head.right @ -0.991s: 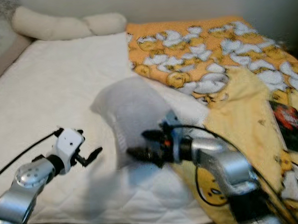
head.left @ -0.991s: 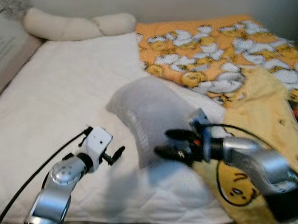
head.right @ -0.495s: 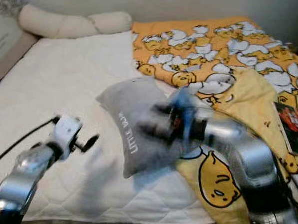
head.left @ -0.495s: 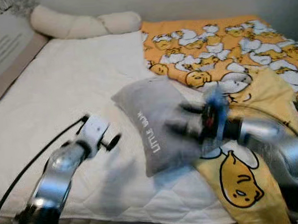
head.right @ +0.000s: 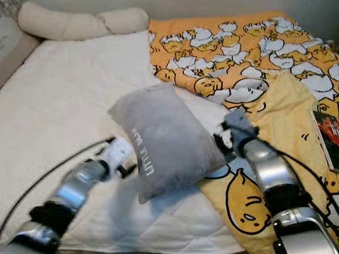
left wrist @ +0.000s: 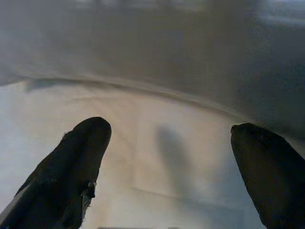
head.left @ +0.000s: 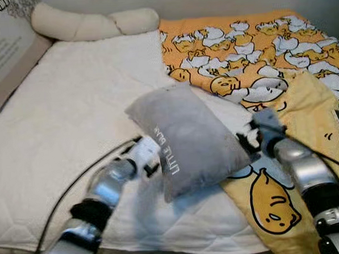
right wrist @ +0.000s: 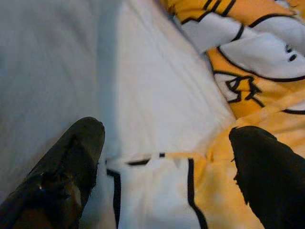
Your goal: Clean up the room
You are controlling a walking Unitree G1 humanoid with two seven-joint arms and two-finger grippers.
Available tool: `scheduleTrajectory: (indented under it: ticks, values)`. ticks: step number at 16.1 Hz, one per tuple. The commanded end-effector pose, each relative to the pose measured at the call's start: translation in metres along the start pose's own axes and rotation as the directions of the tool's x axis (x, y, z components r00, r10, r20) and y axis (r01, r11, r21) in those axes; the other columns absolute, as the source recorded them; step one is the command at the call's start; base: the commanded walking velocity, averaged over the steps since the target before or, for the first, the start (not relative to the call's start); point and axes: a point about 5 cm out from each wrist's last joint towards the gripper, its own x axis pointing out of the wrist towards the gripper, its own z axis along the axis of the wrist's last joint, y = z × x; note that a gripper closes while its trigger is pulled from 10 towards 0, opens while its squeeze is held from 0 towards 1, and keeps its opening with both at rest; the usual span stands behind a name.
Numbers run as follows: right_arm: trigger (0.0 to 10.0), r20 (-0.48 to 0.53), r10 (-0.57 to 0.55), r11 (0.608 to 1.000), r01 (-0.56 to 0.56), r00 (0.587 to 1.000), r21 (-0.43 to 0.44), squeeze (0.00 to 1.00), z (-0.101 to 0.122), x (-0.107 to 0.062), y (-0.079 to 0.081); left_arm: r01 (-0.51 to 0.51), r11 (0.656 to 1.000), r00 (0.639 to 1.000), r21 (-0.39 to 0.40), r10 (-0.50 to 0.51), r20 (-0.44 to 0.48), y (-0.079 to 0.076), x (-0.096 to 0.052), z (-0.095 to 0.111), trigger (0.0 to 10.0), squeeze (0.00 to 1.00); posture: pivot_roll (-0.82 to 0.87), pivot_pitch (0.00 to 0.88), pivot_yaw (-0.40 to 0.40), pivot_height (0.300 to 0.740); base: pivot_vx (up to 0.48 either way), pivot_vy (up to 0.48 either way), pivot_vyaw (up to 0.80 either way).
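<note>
Grey pillow [head.left: 187, 140] lies mid-frame between my left gripper [head.left: 150, 162] and right gripper [head.left: 249, 143], long axis diagonal; both jaws spread, empty.

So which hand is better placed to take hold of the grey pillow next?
Probably the left hand: it is open at the grey pillow's near edge. The right hand, also open, faces the yellow blanket.

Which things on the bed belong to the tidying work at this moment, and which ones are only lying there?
In the work:
- grey pillow
- left hand, open, at one side of the pillow
- right hand, open, at the other side

Only lying there:
- yellow cartoon blanket
- long cream cushion
- white mattress cover
</note>
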Motion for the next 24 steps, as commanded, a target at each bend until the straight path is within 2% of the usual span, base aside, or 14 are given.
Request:
scheduleTrajectory:
  ticks: [1, 2, 3, 5, 7, 9, 10, 13, 15, 17, 18, 20, 22, 24]
  values:
    - [10.0, 0.040, 0.090, 0.996, -0.091, 0.995, 0.017, 1.00, 0.005, 0.003, 0.017, 0.008, 0.999, 0.998, 0.041, -0.006, -0.059, -0.005, 0.005, -0.007, 10.0, 0.00, -0.04, 0.000, 0.074, 0.740, 0.000, 0.000, 0.00]
    - [10.0, 0.050, 0.113, 0.993, -0.115, 0.992, 0.029, 1.00, 0.005, 0.003, 0.021, 0.016, 0.999, 0.998, 0.047, -0.013, -0.066, -0.007, 0.006, -0.008, 10.0, 0.00, -0.04, 0.000, 0.072, 0.740, 0.000, 0.000, 0.00]
    - [10.0, 0.104, 0.216, 0.971, -0.225, 0.971, 0.085, 1.00, 0.010, 0.002, 0.037, 0.033, 0.999, 0.999, 0.027, -0.033, -0.031, -0.011, 0.008, -0.004, 10.0, 0.00, -0.04, 0.000, 0.070, 0.740, 0.000, 0.000, 0.00]
    - [10.0, 0.192, 0.428, 0.882, -0.455, 0.883, 0.126, 1.00, 0.019, -0.016, 0.072, 0.047, 0.994, 0.994, -0.099, -0.037, 0.100, 0.000, 0.003, 0.009, 10.0, 0.00, -0.02, 0.000, 0.062, 0.740, 0.000, 0.000, 0.00]
    - [10.0, 0.210, 0.471, 0.853, -0.503, 0.857, 0.139, 1.00, 0.020, -0.022, 0.078, 0.052, 0.994, 0.991, -0.094, -0.040, 0.125, 0.003, 0.000, 0.008, 10.0, 0.00, -0.02, 0.000, 0.060, 0.740, 0.000, 0.000, 0.00]
    - [10.0, 0.195, 0.616, 0.759, -0.641, 0.763, 0.111, 1.00, 0.010, -0.052, 0.087, 0.126, 0.990, 0.965, -0.060, -0.109, 0.238, 0.013, -0.017, 0.007, 10.0, 0.00, -0.02, 0.000, 0.074, 0.740, 0.000, 0.000, 0.00]
    - [10.0, 0.157, 0.644, 0.745, -0.661, 0.749, 0.095, 1.00, 0.001, -0.061, 0.085, 0.162, 0.985, 0.950, -0.053, -0.142, 0.277, 0.015, -0.029, 0.007, 10.0, 0.00, -0.03, 0.000, 0.086, 0.740, 0.000, 0.000, 0.00]
    - [10.0, 0.108, 0.664, 0.733, -0.673, 0.740, 0.102, 1.00, -0.013, -0.078, 0.071, 0.275, 0.961, 0.914, -0.004, -0.260, 0.311, 0.009, -0.057, 0.001, 10.0, 0.00, -0.03, 0.000, 0.090, 0.740, 0.000, 0.000, 0.00]
    - [10.0, 0.079, 0.526, 0.837, -0.532, 0.847, 0.132, 1.00, -0.019, -0.073, 0.043, 0.206, 0.977, 0.949, -0.054, -0.186, 0.254, 0.014, -0.057, -0.017, 10.0, 0.00, -0.03, 0.000, 0.083, 0.740, 0.000, 0.000, 0.00]
    - [10.0, 0.069, 0.440, 0.885, -0.446, 0.895, 0.135, 1.00, -0.021, -0.067, 0.029, 0.139, 0.986, 0.970, -0.096, -0.116, 0.213, 0.021, -0.053, -0.022, 10.0, 0.00, -0.03, 0.000, 0.087, 0.740, 0.000, 0.000, 0.00]
    - [10.0, 0.095, 0.406, 0.881, -0.417, 0.909, 0.223, 1.00, -0.023, -0.066, 0.016, 0.072, 0.988, 0.977, -0.134, -0.043, 0.208, 0.032, -0.054, -0.027, 10.0, 1.00, -0.03, 0.000, 0.088, 0.740, 0.000, 0.000, 0.00]
    - [10.0, 0.085, 0.294, 0.889, -0.305, 0.952, 0.342, 1.00, -0.034, -0.063, -0.005, 0.019, 0.967, 0.978, -0.254, 0.035, 0.206, 0.051, -0.059, -0.037, 10.0, 1.00, -0.04, 0.000, 0.096, 0.740, 0.000, 0.000, 0.00]
    - [10.0, 0.093, 0.244, 0.870, -0.260, 0.965, 0.420, 1.00, -0.041, -0.061, -0.013, -0.043, 0.962, 0.983, -0.269, 0.090, 0.163, 0.062, -0.062, -0.047, 10.0, 1.00, -0.05, 0.000, 0.108, 0.740, 0.000, 0.000, 0.00]
    - [10.0, 0.126, 0.204, 0.825, -0.240, 0.971, 0.511, 1.00, -0.047, -0.055, -0.016, -0.075, 0.932, 0.976, -0.355, 0.141, 0.166, 0.069, -0.062, -0.053, 10.0, 1.00, -0.05, 0.000, 0.119, 0.740, 0.000, 0.000, 0.00]
